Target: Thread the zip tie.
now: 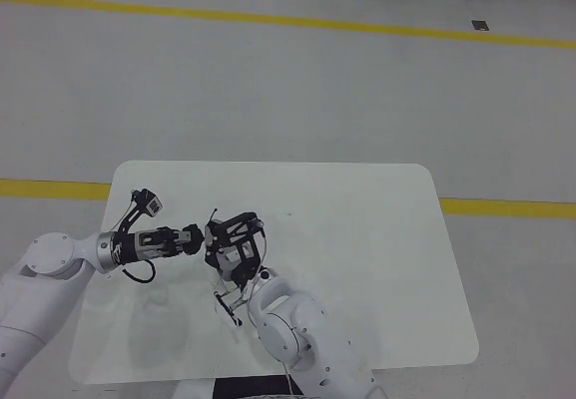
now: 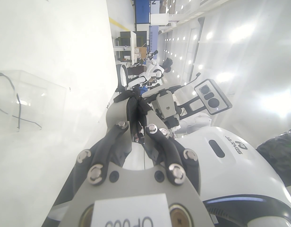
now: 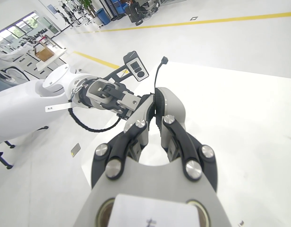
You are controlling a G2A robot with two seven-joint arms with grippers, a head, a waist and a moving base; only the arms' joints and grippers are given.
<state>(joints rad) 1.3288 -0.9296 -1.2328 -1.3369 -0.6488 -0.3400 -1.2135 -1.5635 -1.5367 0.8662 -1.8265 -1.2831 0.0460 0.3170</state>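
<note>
A black zip tie [image 3: 156, 79] stands up from between my right gripper's [image 3: 155, 106] fingertips, which are shut on its strap, with its square head at the upper end. In the top view the tie [image 1: 212, 213] is a thin dark line above the two grippers. My left gripper [image 2: 135, 100] is shut, with its tips pressed against the right gripper's tips [image 1: 211, 251] over the left middle of the white table [image 1: 367, 259]. Whether the left gripper [image 1: 196, 239] pinches the strap is hidden.
A clear plastic box [image 2: 41, 88] holding several spare black zip ties sits on the table close to the grippers, beside the right arm [image 1: 230, 299]. The right half of the table is bare white surface. The table's edge lies behind the left arm.
</note>
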